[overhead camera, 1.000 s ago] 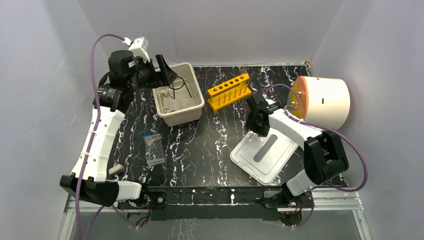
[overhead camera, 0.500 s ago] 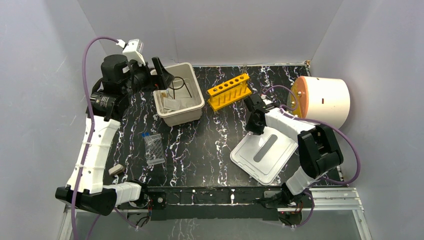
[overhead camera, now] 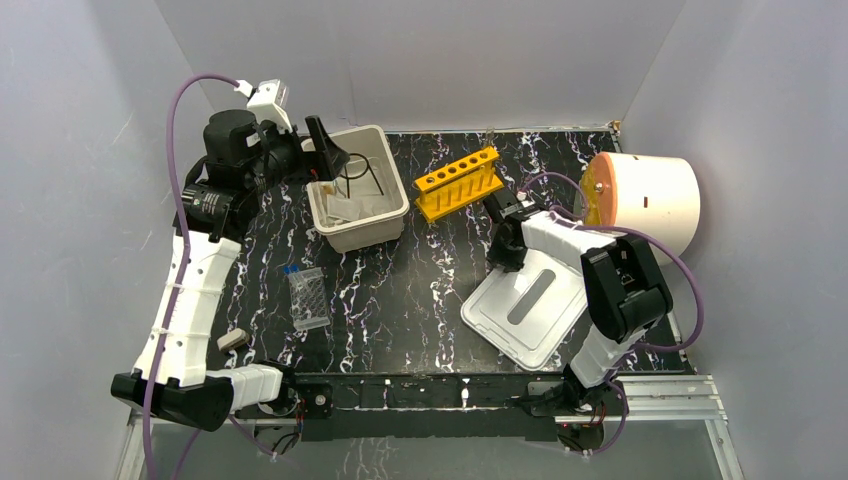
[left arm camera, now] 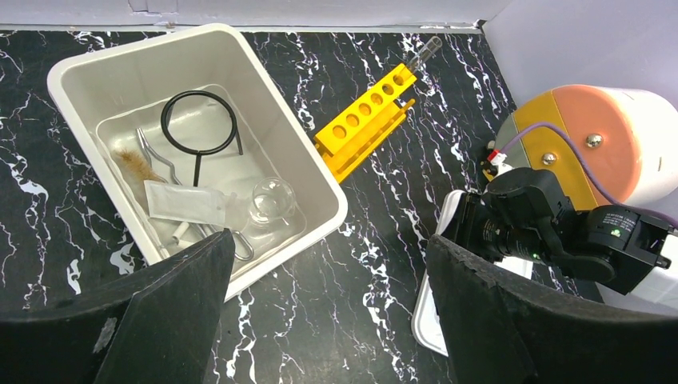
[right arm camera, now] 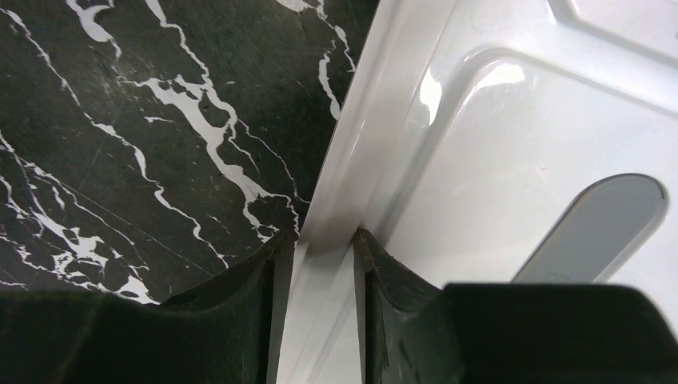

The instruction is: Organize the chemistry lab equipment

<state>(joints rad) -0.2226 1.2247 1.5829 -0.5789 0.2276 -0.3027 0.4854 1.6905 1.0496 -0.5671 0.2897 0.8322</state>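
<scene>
The right fingers (right arm camera: pixel 240 296) pinch the white lid (right arm camera: pixel 520 144) by its thin rim; so shallow a hold could slip on lifting. The left fingers (left arm camera: pixel 160 312) hang spread, empty.

The left arm (overhead camera: pixel 190 300) and right arm (overhead camera: pixel 565 240) are built alike: long white plastic shells with notched edges, joined by bulky black motor housings (overhead camera: pixel 228 135). A thin purple cable (overhead camera: pixel 172 120) loops off each arm (one apiece). A small white camera block (overhead camera: pixel 268 100) caps the left wrist. The left arm's broad matte black fingers (left arm camera: pixel 160 312) taper to wedges (a pale scuff shows on one); the right arm's black fingers (right arm camera: pixel 232 320) look worn along their inner edges.
</scene>
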